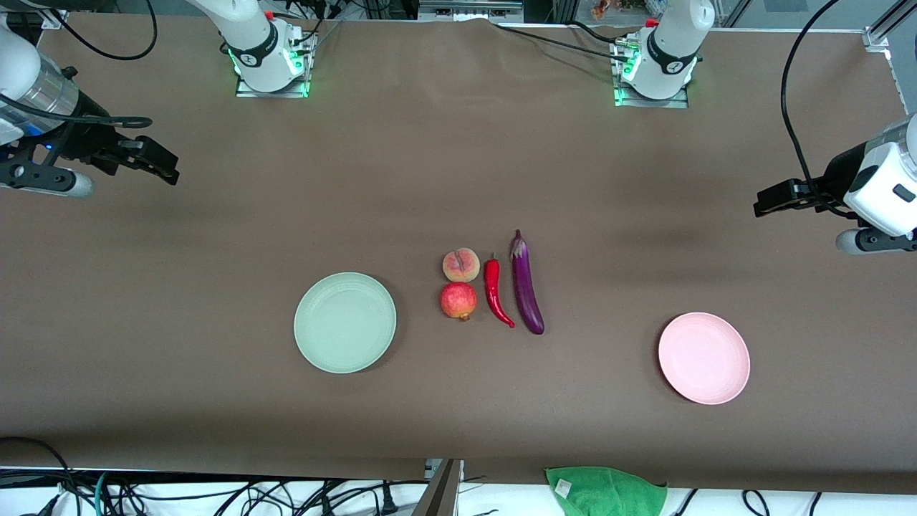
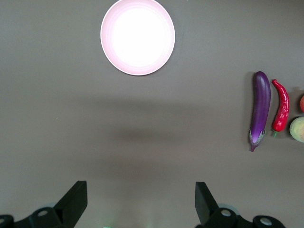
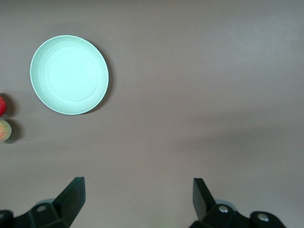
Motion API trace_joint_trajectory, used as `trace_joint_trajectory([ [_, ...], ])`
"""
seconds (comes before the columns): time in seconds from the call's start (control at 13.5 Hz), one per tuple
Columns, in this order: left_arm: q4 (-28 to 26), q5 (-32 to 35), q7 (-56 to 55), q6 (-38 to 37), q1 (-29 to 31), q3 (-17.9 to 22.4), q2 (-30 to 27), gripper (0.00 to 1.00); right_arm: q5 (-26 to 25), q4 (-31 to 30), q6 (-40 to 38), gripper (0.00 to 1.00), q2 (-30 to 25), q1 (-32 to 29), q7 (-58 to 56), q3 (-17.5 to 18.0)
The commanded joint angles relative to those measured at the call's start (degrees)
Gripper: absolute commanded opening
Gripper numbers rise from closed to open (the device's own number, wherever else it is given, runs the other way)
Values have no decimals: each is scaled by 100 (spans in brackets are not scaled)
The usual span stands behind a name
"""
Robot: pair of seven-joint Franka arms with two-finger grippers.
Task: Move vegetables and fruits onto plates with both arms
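Now: both arms wait at table ends, left gripper point(image 2: 140, 202) and right gripper point(image 3: 138, 199) wide, empty | peach point(image 1: 461, 264), pomegranate point(image 1: 458, 300), chili point(image 1: 493, 289), eggplant point(image 1: 526, 283) bunched mid-table between green plate point(image 1: 344, 322) and pink plate point(image 1: 704, 357) | I fear nudging neighbours; round fruit may roll.

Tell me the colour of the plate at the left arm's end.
Pale pink plate; it shows best in the front view.
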Motion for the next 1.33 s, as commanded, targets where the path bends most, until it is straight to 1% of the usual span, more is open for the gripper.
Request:
trace_joint_trajectory([
  [0.0, 159, -74, 49, -34, 18, -19, 80, 100, 50, -46, -56, 100, -23, -15, -58, -154],
  [0.15, 159, -74, 49, -34, 18, -19, 80, 100, 181, -99, -170, 100, -23, -15, -58, -400],
  [0.59, 159, -74, 32, -34, 89, -10, 150, 100, 217, -91, -276, 100, -23, -6, -41, -392],
  [0.89, 151, -65, 75, -26, 18, -54, 238, 100, 156, -73, -285, 100, -23, 55, -6, -330],
  [1.26, -95, -127, 41, 334, 36, -89, 239, 100, 147, -38, -276, 100, -14, 81, -6, -322],
])
